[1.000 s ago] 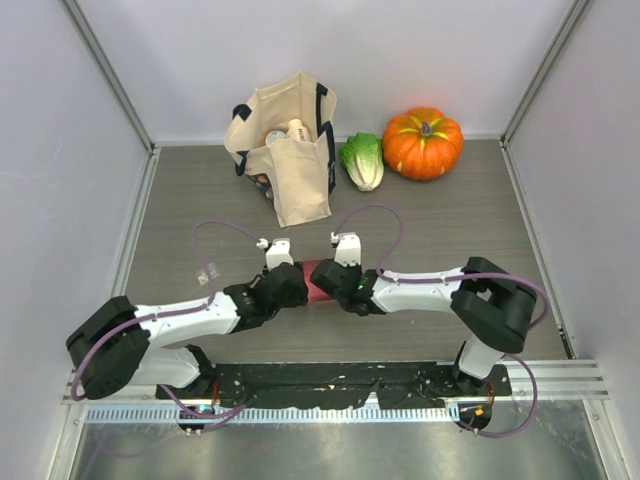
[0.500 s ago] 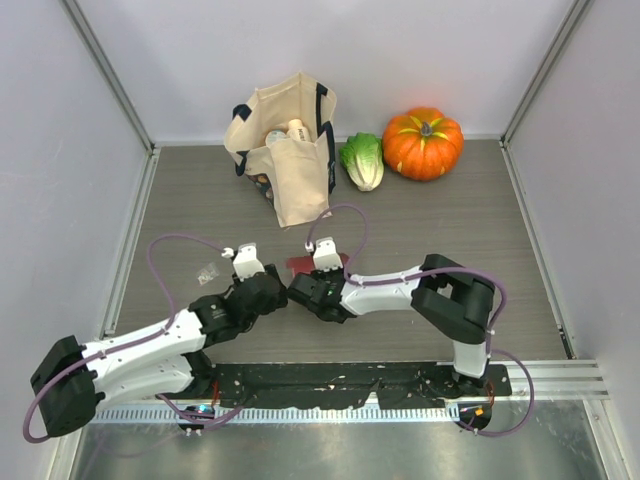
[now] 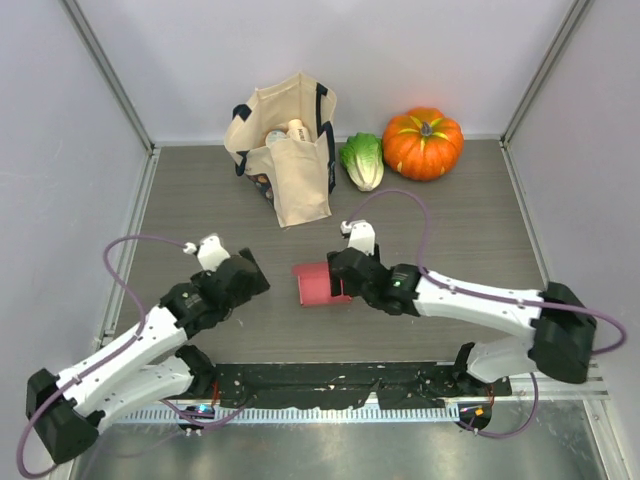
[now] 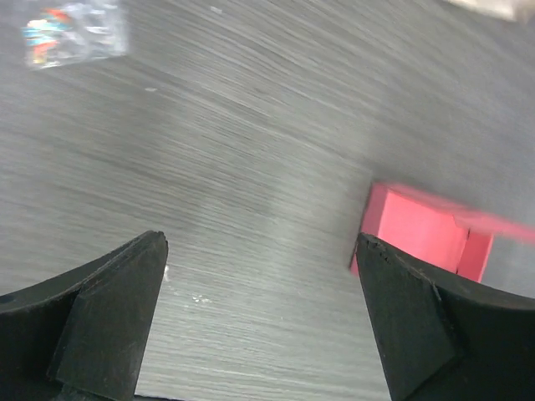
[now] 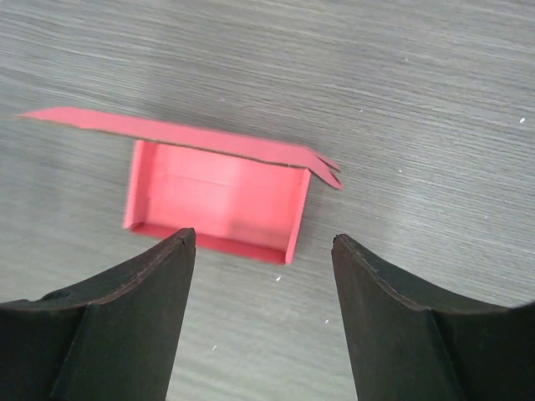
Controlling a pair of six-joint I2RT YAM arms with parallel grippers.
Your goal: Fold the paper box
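Note:
The paper box point(image 3: 316, 284) is a small pink card tray lying on the table, its inside showing and its lid flap standing open. In the right wrist view the paper box point(image 5: 216, 203) lies just beyond the fingertips of my right gripper point(image 5: 263, 238), which is open and holds nothing. From above, my right gripper point(image 3: 338, 280) sits at the box's right end. My left gripper point(image 3: 255, 278) hangs open a short way to the left of the box, apart from it. In the left wrist view the paper box point(image 4: 418, 234) shows past the right finger of my left gripper point(image 4: 261, 241).
A cream tote bag point(image 3: 285, 150) with items inside stands at the back, with a green cabbage point(image 3: 362, 160) and an orange pumpkin point(image 3: 423, 142) to its right. A small clear packet point(image 4: 75, 29) lies on the table beyond my left gripper. Grey walls close in both sides.
Both grippers have opened and let go of the pink box, which now lies on the table. The left arm drew back to the left; the right gripper rose.

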